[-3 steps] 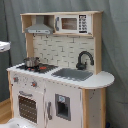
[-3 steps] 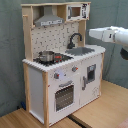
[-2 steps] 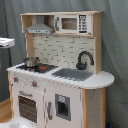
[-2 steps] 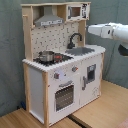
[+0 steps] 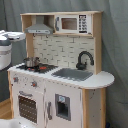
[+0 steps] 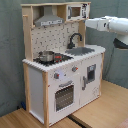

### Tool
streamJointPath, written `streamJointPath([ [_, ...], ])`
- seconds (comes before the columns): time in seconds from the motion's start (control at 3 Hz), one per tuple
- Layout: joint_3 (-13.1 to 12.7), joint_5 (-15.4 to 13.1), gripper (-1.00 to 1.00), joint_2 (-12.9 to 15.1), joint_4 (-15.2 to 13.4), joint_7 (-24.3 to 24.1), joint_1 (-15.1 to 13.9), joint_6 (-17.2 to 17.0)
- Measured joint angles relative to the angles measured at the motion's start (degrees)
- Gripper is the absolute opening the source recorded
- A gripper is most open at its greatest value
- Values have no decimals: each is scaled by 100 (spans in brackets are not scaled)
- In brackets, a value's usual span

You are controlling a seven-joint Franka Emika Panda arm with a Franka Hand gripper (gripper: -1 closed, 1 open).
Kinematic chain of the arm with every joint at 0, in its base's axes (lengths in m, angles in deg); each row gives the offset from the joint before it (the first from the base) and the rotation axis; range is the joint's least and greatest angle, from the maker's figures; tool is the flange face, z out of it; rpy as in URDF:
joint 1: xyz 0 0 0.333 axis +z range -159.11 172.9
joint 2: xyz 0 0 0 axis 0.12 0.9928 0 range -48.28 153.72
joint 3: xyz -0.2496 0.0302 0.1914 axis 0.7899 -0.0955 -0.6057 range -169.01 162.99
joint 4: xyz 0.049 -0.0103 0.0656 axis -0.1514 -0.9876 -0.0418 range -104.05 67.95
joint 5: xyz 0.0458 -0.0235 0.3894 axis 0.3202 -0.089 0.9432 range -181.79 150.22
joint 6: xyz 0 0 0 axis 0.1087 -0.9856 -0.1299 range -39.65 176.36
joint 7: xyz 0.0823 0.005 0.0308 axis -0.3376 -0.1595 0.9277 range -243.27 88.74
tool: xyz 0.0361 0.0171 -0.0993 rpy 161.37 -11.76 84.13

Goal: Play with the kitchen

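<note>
arm creeping in toward the kitchen top shelf, closer than a second ago | not touching anything yet | jaws: cannot tell, hidden | kitchen standing upright mid-frame in both exterior views, pot sitting on stove | still approaching, play not started

No text, label, brand, number or sign can be read in either exterior view; the toy microwave on the kitchen has a dark button panel at its right side in the first exterior view, but its small marks are too blurred to make out
</note>
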Motion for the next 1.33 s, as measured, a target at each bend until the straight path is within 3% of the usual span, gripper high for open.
streamJointPath([
  [0.67,272,0,100,736,326,589,-559,358],
  [1.33,254,0,100,1410,437,842,-1331,875],
])
